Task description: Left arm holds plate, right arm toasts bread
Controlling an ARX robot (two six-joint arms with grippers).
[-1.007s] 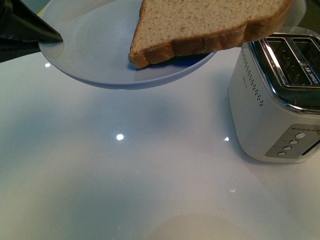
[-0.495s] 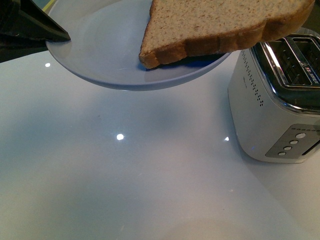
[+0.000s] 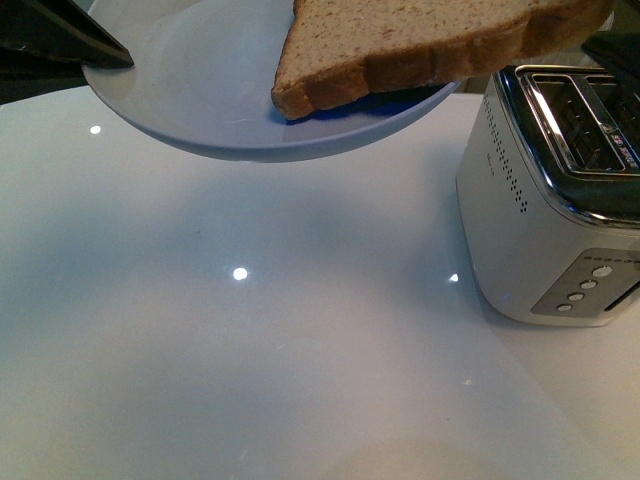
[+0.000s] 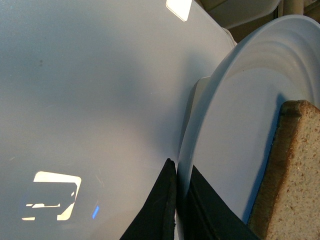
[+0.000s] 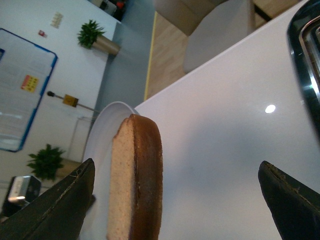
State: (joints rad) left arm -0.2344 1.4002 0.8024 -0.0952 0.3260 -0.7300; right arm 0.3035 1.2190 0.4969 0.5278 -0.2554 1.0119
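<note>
The bread (image 3: 420, 45) lies flat on the plate (image 3: 190, 90), up in the air above the table (image 3: 250, 350). In the front view its long axis runs across the scene: one crust corner points to the near left over the plate's well, and the far end juts past the plate's right rim, just above the left edge of the toaster (image 3: 520, 220). A long side of darker crust faces the front camera. In the right wrist view the slice is seen edge-on, its brown crust toward that camera.

The left gripper (image 3: 70, 40) is clamped on the plate's left rim. The left wrist view shows its two black fingers (image 4: 160, 210) pinching the rim, one under it and one over it, with the bread's edge close by on the plate's inner surface.

The right gripper (image 5: 175, 170) is spread wide, its two fingers (image 5: 55, 205) well apart with the slice between them. The slice is nearer one finger, and a strip of plate shows between the two, so neither finger touches it.

The plate holds the bread. The white toaster stands on the glossy white table to the right, its chrome top with two dark slots facing up and a row of round buttons (image 3: 585, 285) on its near end.
</note>
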